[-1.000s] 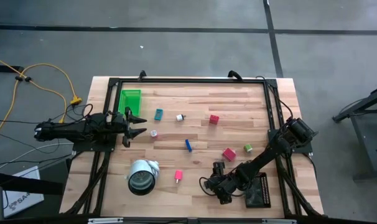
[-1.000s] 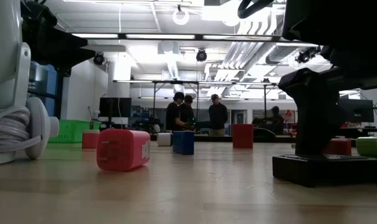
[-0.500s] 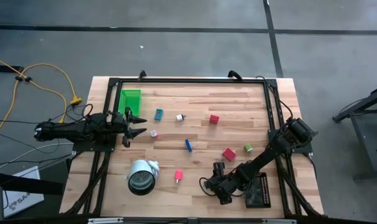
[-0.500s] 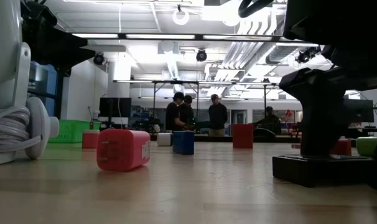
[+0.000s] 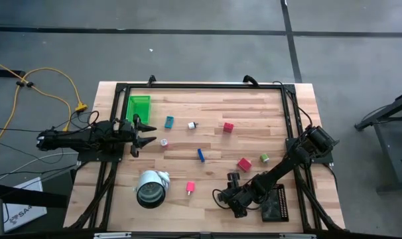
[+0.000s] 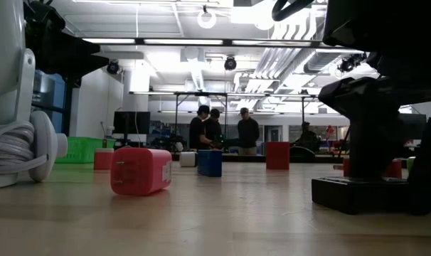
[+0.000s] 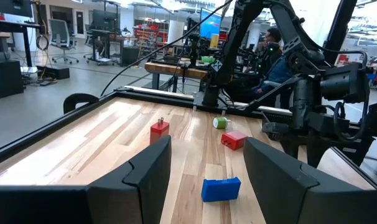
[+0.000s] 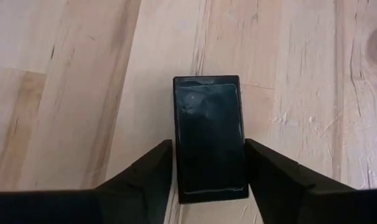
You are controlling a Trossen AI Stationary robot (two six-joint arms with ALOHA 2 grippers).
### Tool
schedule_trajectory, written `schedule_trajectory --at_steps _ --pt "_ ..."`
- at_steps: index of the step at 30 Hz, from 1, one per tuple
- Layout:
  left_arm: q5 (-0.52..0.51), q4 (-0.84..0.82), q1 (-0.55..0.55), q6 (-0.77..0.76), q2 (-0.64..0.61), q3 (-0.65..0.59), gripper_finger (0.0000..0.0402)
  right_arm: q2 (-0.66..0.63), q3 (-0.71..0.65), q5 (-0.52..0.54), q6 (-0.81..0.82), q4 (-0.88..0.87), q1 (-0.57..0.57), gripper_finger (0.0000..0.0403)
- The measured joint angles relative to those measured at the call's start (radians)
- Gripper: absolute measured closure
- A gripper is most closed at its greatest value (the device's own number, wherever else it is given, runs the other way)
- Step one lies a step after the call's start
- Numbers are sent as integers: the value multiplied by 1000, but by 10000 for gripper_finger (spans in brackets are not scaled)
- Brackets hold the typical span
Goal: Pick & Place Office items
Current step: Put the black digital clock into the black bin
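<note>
Right end effector (image 5: 231, 178) straddles a black block (image 8: 209, 135) at the near edge of the bench (image 5: 207, 109); left end effector (image 5: 148, 130) waits with fingers apart.

The green tray (image 5: 138, 107) in the far left corner shows nothing inside, and what the black tray (image 5: 276, 203) beside the right arm holds cannot be told. Against a second ago, the right fingers have drawn in to the block's sides, with no clear sign of a firm grip; nothing on the bench has moved. Lying loose: two red blocks (image 5: 228, 127) (image 5: 245, 164), one pink block (image 5: 190, 188), one blue bit (image 5: 201, 155), one teal bit (image 5: 169, 122), one white bit (image 5: 192, 125), one green cube (image 5: 264, 158), one small round piece (image 5: 164, 141), plus one white-and-grey roll (image 5: 150, 188).
</note>
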Motion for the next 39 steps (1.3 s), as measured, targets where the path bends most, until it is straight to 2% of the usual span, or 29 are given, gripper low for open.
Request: schedule_trajectory --at_steps 7,14,22,26,33,39 --pt "0 0 0 0 0 0 206 0 0 1 0 1 0 253" --pt "0 0 0 0 0 0 206 0 0 8 0 1 0 241" --pt "0 0 0 0 0 0 206 -5 -1 20 0 -1 0 258" --pt "0 0 0 0 0 0 206 -22 -1 44 0 -2 0 245" --pt "0 1 0 0 0 0 206 -96 -1 82 -5 -70 0 260" --pt "0 6 0 0 0 0 206 -171 0 99 0 -133 20 248"
